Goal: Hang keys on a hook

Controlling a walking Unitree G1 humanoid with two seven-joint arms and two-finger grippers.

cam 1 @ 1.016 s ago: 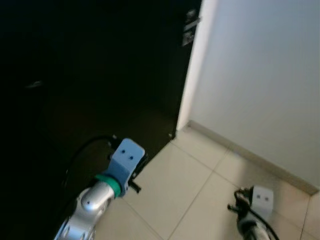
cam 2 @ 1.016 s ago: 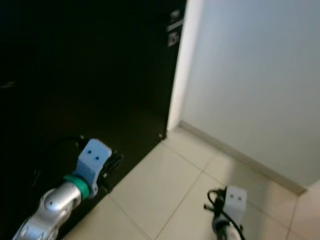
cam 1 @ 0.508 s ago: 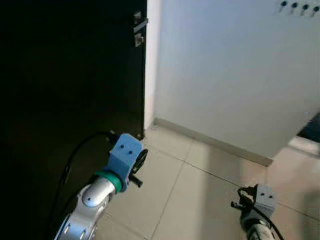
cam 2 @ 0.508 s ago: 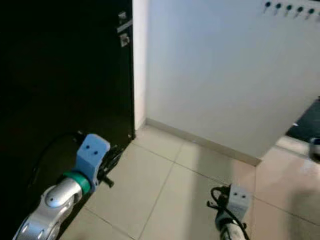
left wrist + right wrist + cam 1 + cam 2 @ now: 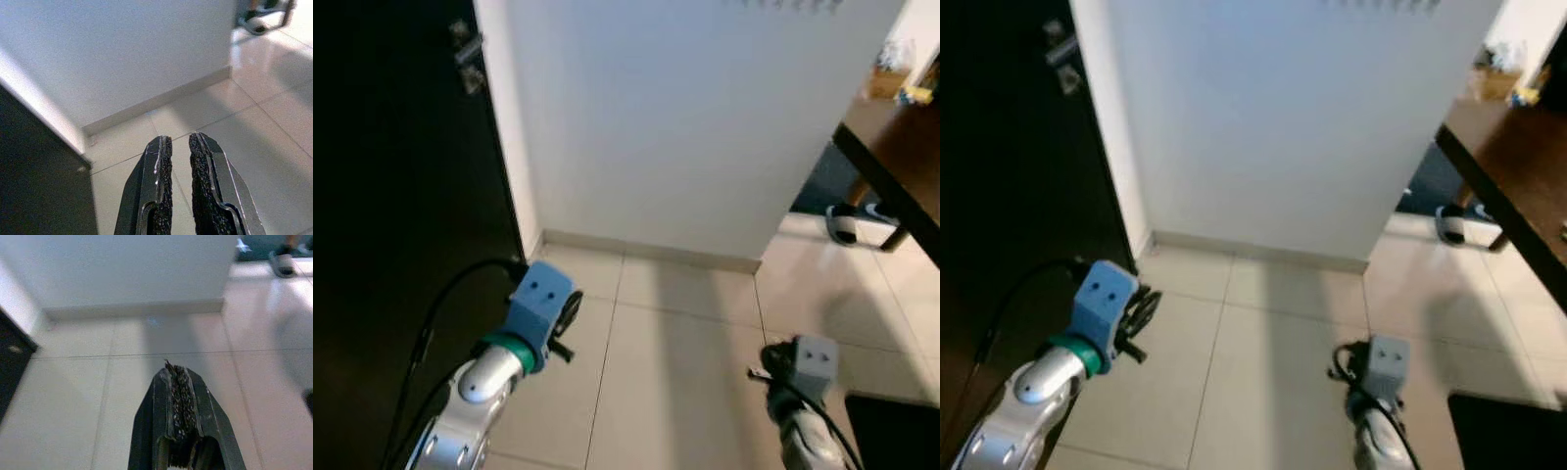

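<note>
A row of small dark hooks (image 5: 783, 4) shows as a blur at the very top edge of the white wall (image 5: 666, 117). My left gripper (image 5: 180, 142) hangs low over the tiled floor near the dark door, its fingers almost together with nothing between them. My right gripper (image 5: 177, 368) hangs low on the right over the tiles, fingers pressed shut and holding nothing that I can see. The left arm's blue wrist block (image 5: 540, 297) and the right arm's grey wrist block (image 5: 815, 360) sit at the bottom of the head views.
A dark door (image 5: 391, 196) with a metal handle (image 5: 467, 46) stands on the left. A wooden table (image 5: 891, 147) juts in at the right, with a shoe (image 5: 847, 225) on the floor under it. A dark object (image 5: 896, 431) lies at the bottom right. Beige tiles (image 5: 675, 372) lie ahead.
The whole view has swung to the right: the door slid left, and the table and shoe came into sight. Both arms keep the same hanging pose.
</note>
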